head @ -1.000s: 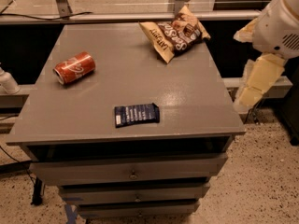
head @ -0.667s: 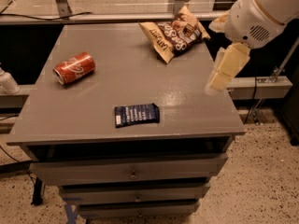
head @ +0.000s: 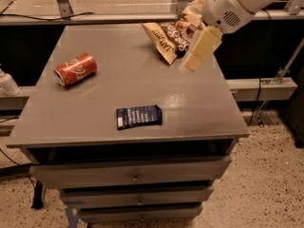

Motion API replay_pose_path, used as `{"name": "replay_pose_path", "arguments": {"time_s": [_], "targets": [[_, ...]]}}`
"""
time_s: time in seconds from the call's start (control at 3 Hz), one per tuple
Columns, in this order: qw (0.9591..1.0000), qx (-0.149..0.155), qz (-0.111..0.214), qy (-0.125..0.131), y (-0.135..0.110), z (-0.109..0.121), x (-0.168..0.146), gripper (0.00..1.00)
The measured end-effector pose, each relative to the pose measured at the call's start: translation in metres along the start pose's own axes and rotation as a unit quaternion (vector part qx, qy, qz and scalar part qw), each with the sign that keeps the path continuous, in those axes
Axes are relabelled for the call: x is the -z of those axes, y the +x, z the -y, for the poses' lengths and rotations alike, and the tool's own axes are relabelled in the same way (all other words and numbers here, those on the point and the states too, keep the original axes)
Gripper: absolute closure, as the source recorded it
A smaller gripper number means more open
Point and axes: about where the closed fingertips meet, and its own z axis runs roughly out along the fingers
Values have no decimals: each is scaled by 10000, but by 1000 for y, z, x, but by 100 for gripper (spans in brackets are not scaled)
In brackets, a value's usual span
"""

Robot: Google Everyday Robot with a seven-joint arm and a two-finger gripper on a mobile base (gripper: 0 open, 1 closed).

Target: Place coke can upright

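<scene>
- My gripper point(head: 202, 50) has swung in from the right and hangs above the bench point(head: 190, 108) by the crisp bag point(head: 166, 38); it is spread wide open.
- The coke can point(head: 76, 69) lies sideways at the left, well apart: approach only begun.

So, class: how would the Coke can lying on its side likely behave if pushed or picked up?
On its side, the Coke can would probably roll if nudged. Its smooth metal wall may slip or dent under a hard squeeze. The claw hangs far off, by the crisp bag.
</scene>
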Motion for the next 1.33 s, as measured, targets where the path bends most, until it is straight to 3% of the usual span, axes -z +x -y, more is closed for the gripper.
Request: {"name": "replay_pose_path", "arguments": {"time_s": [0.33,0.67,1.0,1.33], "targets": [[9996,181,228,-25,-12,20,-26,0],[9967,574,564,-59,-42,56,-74,0],[9911,1071,770,-166,-80,78,-123,0],[9852,1527,743,-250,-115,79,-165,0]]}}
